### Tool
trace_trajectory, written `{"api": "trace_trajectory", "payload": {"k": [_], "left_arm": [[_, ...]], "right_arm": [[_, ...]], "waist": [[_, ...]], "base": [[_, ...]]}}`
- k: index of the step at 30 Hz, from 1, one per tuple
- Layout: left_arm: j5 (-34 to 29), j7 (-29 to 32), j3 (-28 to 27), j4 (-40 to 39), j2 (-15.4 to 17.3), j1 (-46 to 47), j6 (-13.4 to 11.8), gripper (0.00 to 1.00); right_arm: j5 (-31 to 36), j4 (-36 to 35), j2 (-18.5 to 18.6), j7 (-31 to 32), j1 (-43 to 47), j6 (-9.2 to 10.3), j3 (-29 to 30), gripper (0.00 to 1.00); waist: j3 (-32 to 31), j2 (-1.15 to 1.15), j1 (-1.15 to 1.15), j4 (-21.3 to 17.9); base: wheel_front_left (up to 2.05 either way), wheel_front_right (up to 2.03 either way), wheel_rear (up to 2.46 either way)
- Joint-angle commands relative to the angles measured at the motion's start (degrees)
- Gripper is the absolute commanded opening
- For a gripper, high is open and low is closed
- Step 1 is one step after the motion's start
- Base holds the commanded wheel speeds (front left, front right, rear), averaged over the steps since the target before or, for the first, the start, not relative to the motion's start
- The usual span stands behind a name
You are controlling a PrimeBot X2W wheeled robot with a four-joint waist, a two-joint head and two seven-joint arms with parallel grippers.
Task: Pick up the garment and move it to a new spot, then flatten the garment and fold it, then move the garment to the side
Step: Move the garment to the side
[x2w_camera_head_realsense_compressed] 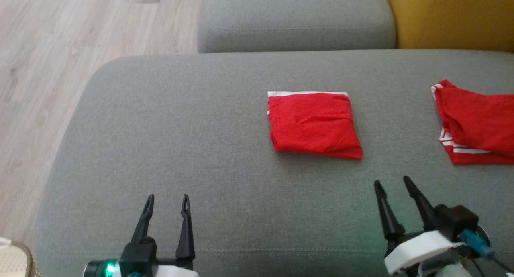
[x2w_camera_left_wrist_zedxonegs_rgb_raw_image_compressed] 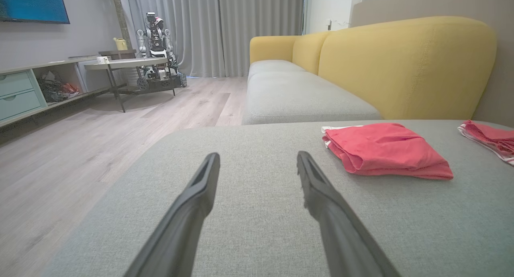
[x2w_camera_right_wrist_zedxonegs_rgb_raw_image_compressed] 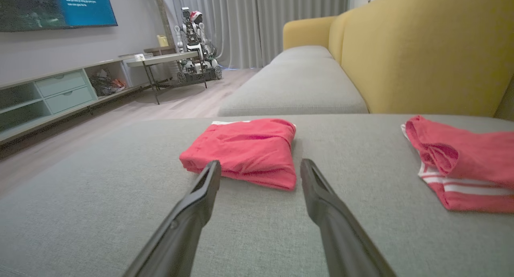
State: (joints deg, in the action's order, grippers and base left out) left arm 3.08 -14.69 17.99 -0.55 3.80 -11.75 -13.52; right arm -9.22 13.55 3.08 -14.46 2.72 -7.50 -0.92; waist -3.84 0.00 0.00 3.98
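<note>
The left hand (x2w_camera_head_realsense_compressed: 168, 197) at 7 o'clock and right hand (x2w_camera_head_realsense_compressed: 392, 180) at 5 o'clock are held released and empty. The folded garment (x2w_camera_head_realsense_compressed: 313, 124) is laid on the sofa (x2w_camera_head_realsense_compressed: 160, 128), likely ready for moving aside.

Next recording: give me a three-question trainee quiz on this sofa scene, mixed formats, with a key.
1. True or false: the left gripper is shut on the folded red garment.
2. Multiple choice: the second red garment lies A) on the floor, B) on the grey cushion, to the robot's right of the folded one, C) on top of the folded one.
3. Fill in: the right gripper is ___ and holds nothing.
Key: 1 false; 2 B; 3 open.
</note>
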Motion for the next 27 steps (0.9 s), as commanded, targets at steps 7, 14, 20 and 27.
{"api": "trace_trajectory", "payload": {"k": [7, 14, 20, 27], "left_arm": [[-2.0, -0.3, 2.0, -1.2, -0.7, 4.4, 0.8, 1.00], [-2.5, -0.3, 5.9, -0.6, -0.8, 7.7, 0.3, 1.00], [-2.2, -0.3, 9.0, -0.1, -0.9, 11.0, -0.7, 1.00], [-0.9, -0.3, 12.9, 0.8, -0.9, 14.2, -2.0, 1.00]], "right_arm": [[-7.6, 11.7, -0.1, -0.5, -14.9, 0.01, 2.2, 1.00], [-14.1, 27.5, 5.4, 3.1, -29.8, 0.01, -0.5, 1.00], [-22.3, 34.1, 9.8, 10.4, -37.9, 0.01, -4.4, 1.00], [-30.5, 36.3, 14.9, 16.0, -41.7, 0.01, -9.8, 1.00]], "waist": [[3.3, 0.00, 0.00, 3.4], [8.5, 0.00, 0.00, 5.8], [12.8, 0.00, 0.00, 7.7], [15.8, 0.00, 0.00, 9.4]], "base": [[0.00, 0.00, 0.00], [0.00, 0.00, 0.00], [0.00, 0.00, 0.00], [0.00, 0.00, 0.00]]}}
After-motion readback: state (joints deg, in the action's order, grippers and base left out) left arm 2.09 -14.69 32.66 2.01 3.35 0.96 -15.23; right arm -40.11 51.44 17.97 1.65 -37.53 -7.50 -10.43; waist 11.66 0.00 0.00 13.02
